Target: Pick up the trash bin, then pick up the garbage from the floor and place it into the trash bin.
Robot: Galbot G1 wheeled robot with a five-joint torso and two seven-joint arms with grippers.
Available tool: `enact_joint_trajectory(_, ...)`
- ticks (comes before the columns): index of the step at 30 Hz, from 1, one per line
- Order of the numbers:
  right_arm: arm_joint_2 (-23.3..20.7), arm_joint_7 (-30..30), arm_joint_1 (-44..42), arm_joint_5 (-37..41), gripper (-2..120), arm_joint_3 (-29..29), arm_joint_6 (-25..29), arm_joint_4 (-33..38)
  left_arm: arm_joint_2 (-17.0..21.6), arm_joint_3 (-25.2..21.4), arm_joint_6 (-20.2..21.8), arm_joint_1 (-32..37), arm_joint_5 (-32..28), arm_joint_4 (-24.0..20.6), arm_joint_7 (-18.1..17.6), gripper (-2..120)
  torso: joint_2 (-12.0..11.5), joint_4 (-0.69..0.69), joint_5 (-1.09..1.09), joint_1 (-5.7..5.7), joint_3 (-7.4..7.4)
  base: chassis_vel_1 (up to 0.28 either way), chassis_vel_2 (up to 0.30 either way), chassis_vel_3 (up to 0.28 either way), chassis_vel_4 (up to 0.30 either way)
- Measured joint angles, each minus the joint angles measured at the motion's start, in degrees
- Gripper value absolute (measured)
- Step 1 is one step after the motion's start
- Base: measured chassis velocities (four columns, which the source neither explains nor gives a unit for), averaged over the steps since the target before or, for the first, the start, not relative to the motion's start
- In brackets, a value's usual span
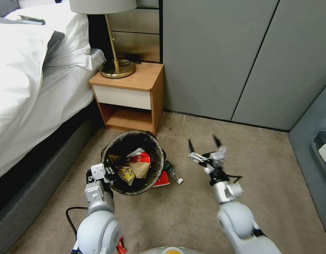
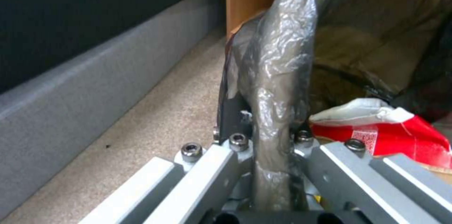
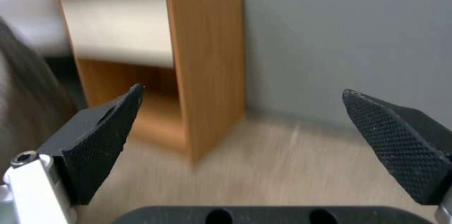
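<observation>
Pinching the lined rim of the trash bin (image 1: 133, 162), our left gripper (image 1: 105, 173) has its fingers (image 2: 226, 118) closed on the near-left edge; in the left wrist view the crinkled bag liner (image 2: 278, 75) runs up between them, one finger outside the wall, the other inside. The bin sits on the carpet floor (image 1: 191, 211) in front of the nightstand (image 1: 129, 97), beside the bed (image 1: 32, 84).

Our right gripper (image 1: 204, 144) hangs over bare carpet to the bin's right, fingers (image 3: 99, 139) spread wide, nothing between them.

Inside the bin we see a red-and-white packet (image 1: 141, 159) and a yellow wrapper (image 1: 126, 173). On the floor, touching the bin's right side, lie a red packet (image 1: 162, 180) and a small clear bottle (image 1: 173, 173).

Handling, as we judge it: the bin looks light and fairly stiff, but the liner is thin, slick film that may slide or tear under the pinch, so the hold should catch plastic wall as well as bag. The packet is flat and floppy, so take it by a raised edge. The bottle is round, smooth and likely to roll; grip it across the body, not the cap.
</observation>
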Motion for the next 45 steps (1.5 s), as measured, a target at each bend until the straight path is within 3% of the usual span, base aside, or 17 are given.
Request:
enact_joint_trajectory(5, -0.6, -0.8, 8.2, 5.5, 100, -7.5, -3.3, -12.8, -0.3, -0.3, 0.0, 0.2, 0.1, -0.2, -0.1, 0, 0.0, 0.0, 0.01, 0.0, 0.01, 0.0, 0.0, 0.0, 0.0)
enact_joint_trajectory(8, -0.6, -2.4, 10.9, 7.3, 100, -11.3, -4.3, -16.7, -0.6, -0.2, 0.0, 0.1, 0.2, -0.2, -0.1, 0, 0.0, -0.01, -0.01, 0.0, 0.0, 0.0, 0.0, 0.0, 0.0)
enact_joint_trajectory(16, 1.9, -6.5, 15.9, 4.5, 100, -17.6, -4.5, -28.7, -1.1, -0.1, 0.0, 0.3, 0.6, 0.0, -0.2, 0, 0.0, 0.0, 0.01, 0.0, 0.0, 0.0, 0.0, 0.0, 0.0)
enact_joint_trajectory(30, 6.3, -11.0, 22.1, -3.4, 100, -16.2, 0.9, -48.7, -1.3, 0.6, 0.0, 0.9, 1.2, -0.2, -0.2, 0, 0.0, 0.0, 0.01, 0.0, 0.0, 0.0, 0.0, 0.0, 0.0)
enact_joint_trajectory(42, 6.9, -11.2, 24.5, -4.3, 100, -14.0, 1.3, -52.7, -1.3, 1.2, -0.2, 1.3, 1.5, -0.4, -0.2, 0, 0.0, -0.01, 0.01, 0.0, 0.0, 0.0, 0.0, 0.0, 0.0)
enact_joint_trajectory(45, 6.8, -11.4, 24.6, -4.5, 88, -13.3, 1.5, -53.3, -1.3, 1.3, -0.2, 1.5, 1.7, -0.4, -0.1, 0, 0.0, -0.01, 0.01, 0.0, 0.0, 0.0, 0.0, 0.0, 0.0)
